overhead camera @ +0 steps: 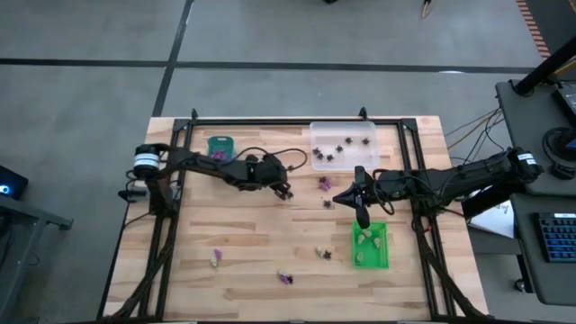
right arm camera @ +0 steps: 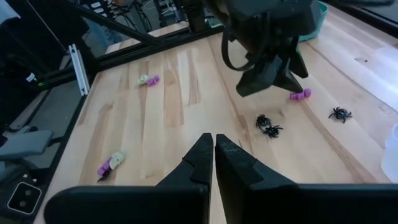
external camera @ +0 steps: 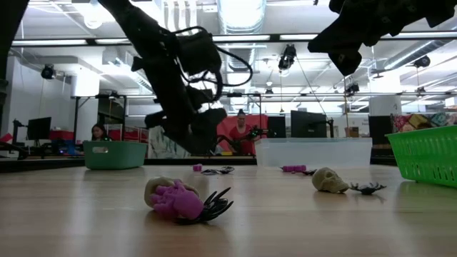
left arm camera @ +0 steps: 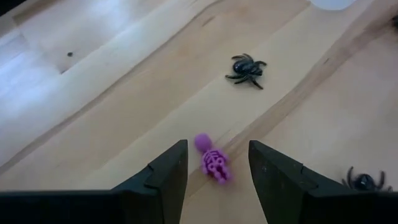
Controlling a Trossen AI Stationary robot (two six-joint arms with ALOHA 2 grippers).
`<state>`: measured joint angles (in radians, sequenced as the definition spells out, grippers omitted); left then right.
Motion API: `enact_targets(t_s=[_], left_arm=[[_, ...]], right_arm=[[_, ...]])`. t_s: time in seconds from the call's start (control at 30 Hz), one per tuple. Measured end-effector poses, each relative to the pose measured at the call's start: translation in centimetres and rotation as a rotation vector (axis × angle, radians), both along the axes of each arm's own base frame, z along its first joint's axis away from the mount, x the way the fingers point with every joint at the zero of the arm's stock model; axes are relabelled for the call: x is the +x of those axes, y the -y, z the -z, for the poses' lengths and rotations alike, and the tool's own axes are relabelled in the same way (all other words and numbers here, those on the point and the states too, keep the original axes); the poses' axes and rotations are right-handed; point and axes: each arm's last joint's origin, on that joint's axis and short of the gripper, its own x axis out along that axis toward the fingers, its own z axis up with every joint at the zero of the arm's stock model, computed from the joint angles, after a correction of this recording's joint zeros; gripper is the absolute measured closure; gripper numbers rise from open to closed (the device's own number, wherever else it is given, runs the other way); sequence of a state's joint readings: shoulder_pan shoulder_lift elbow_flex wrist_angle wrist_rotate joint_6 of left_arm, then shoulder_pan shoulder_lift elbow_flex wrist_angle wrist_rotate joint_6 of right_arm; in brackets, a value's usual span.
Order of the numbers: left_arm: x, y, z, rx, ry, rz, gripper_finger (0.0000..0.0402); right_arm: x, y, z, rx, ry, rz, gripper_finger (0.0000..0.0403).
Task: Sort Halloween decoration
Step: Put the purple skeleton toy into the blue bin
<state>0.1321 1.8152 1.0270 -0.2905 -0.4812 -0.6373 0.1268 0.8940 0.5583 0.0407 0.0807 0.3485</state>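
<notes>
**Trinkets scattered on a pale wood worktop, left hand spread over a purple one**

The room is a large workshop with a grey floor, ceiling strip lights and desks with monitors along the far side; a person (external camera: 95, 132) sits far back on the left, another (external camera: 240, 128) in red near the middle; the worktop (overhead camera: 252, 247) is light planked wood inside a black frame (overhead camera: 270, 119).

Three trays stand on it: a clear tray (overhead camera: 343, 145) at the far edge holding black pieces, a bright green tray (overhead camera: 370, 247) to the right holding pale ones, and a small teal tray (overhead camera: 220, 145) at the far left.

The left hand (left arm camera: 217, 163) hangs low over the middle of the worktop with its fingers spread, a purple skeleton (left arm camera: 213, 161) lying on the wood between them, untouched as far as can be seen; the right hand (right arm camera: 214, 148) hovers above the far end of the green tray, fingers pressed together and holding nothing.

The Halloween decoration lies loose: a black spider (left arm camera: 246, 67) just beyond the skeleton; a purple piece (overhead camera: 324, 183) near the clear tray; a cream skull (external camera: 329, 180) and mixed clusters (overhead camera: 284, 278) toward the near edge.
</notes>
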Motion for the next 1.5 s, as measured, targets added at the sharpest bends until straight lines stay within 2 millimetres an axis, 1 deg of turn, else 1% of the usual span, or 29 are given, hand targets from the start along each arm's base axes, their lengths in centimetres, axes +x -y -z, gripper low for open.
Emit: enact_targets(t_s=[0.23, 0.5, 0.6, 0.93, 1.1, 1.27, 1.37, 1.5], left_arm=[[0.0, -0.7, 0.9, -0.011, -0.040, -0.030, 0.0244], [0.0, -0.7, 0.9, -0.012, -0.036, -0.042, 0.0197], [0.0, -0.7, 0.9, -0.012, -0.036, -0.044, 0.0185], [0.1, -0.7, 1.1, -0.011, -0.031, -0.052, 0.0182], [0.3, -0.8, 2.4, -0.017, -0.058, -0.058, 0.0192], [0.4, -0.8, 2.8, -0.014, -0.063, -0.057, 0.0211], [0.5, -0.8, 2.8, -0.015, -0.061, -0.056, 0.0230], [0.5, -0.7, 2.8, -0.020, -0.055, -0.052, 0.0268]], right_arm=[[0.0, 0.0, 0.0, 0.000, -0.002, 0.000, 0.0394], [0.0, 0.0, 0.0, 0.000, -0.002, -0.001, 0.0394], [0.0, 0.0, 0.0, 0.000, -0.002, -0.001, 0.0394], [0.0, 0.0, 0.0, 0.000, -0.001, -0.001, 0.0394], [0.0, 0.0, 0.0, 0.001, 0.000, -0.001, 0.0394], [0.0, 0.0, 0.0, 0.001, -0.001, -0.001, 0.0394], [0.0, 0.0, 0.0, 0.000, -0.002, -0.001, 0.0394], [0.0, 0.0, 0.0, 0.000, -0.002, -0.001, 0.0394]])
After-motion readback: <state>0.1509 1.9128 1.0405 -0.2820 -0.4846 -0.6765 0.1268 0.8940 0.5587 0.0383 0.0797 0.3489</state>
